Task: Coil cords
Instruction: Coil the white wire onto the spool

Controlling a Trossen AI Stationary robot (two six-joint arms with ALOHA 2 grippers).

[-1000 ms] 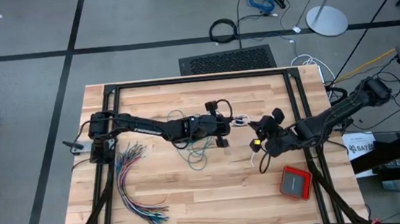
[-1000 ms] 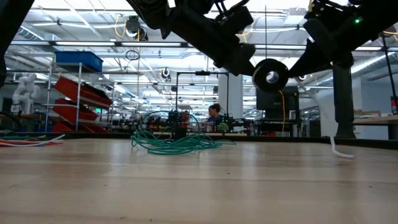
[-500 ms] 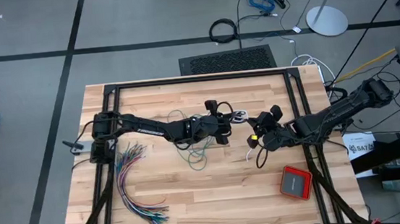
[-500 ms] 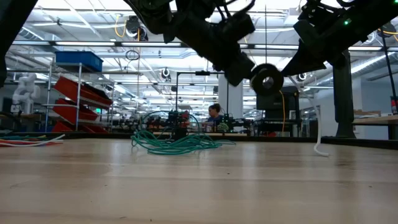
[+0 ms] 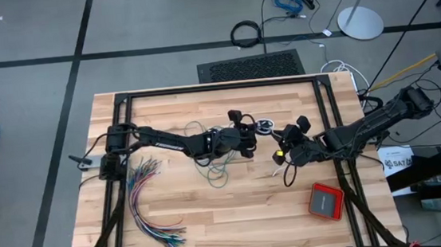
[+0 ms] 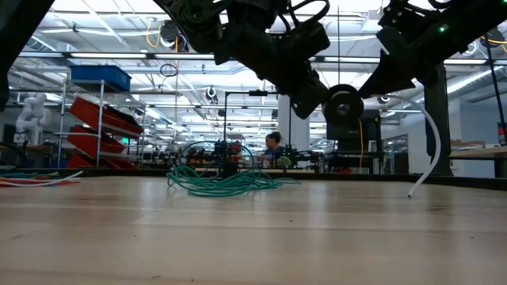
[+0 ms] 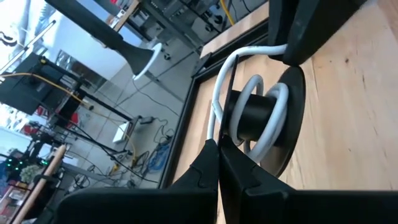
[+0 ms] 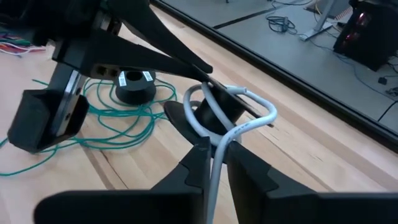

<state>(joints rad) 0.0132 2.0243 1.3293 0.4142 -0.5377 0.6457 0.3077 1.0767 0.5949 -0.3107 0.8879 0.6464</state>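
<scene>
While the black spool (image 8: 214,109) is held above the table's middle by the clamped left gripper (image 7: 217,146), its white cord (image 8: 239,127), running between the right gripper (image 8: 214,152)'s slightly parted fingers, should be kept taut for even turns.

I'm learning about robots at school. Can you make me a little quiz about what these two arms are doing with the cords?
1. True or false: the green cord lies loose on the table.
2. What is the white cord looped around? A a black spool, B a red box, C a bottle.
3. Fill in: the left gripper is ____ on the spool.

Key: 1 true. 2 A. 3 shut.
</scene>
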